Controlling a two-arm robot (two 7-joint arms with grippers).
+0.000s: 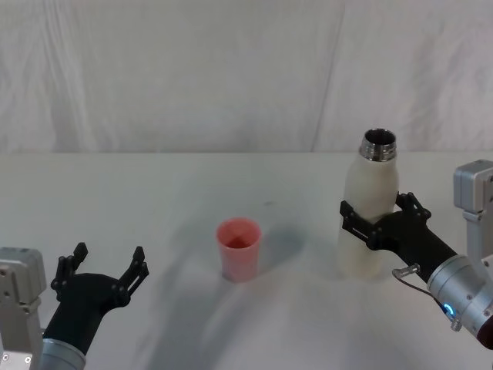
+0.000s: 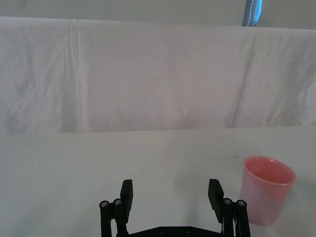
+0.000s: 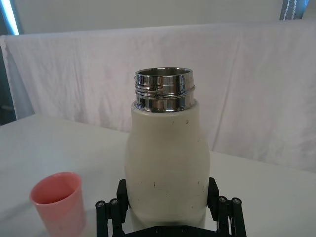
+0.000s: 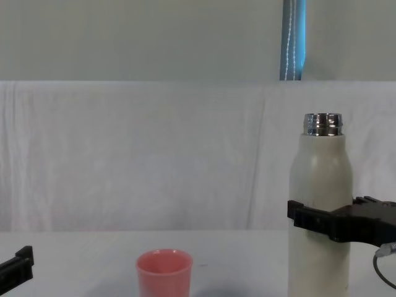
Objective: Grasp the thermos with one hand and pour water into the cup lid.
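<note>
The thermos stands up straight on the white surface, on the robot's right side. It is tall and cream-white. Its shiny steel neck is at the top, and the mouth is open with no lid on it. In the chest view the thermos is much taller than the little cup next to it.

The right end effector is black and has two fingers. It is wrapped around the middle of the thermos, with one finger on each side, and it is grasping the bottle. In the right wrist view the fingers press on both sides of the bottle's body. The silver-grey arm comes in from the lower right.

The cup lid is small and pink. It stands upright on the surface with its round rim up, near the middle, to the left of the thermos and apart from it. Nothing touches it. You cannot tell if anything is inside it.

The left end effector waits low on the left side, well apart from the cup lid. Its two fingers are spread wide and hold nothing. In the left wrist view the fingers are far apart, and the pink cup lid sits off to one side of them.

A white cloth hangs behind the surface.
</note>
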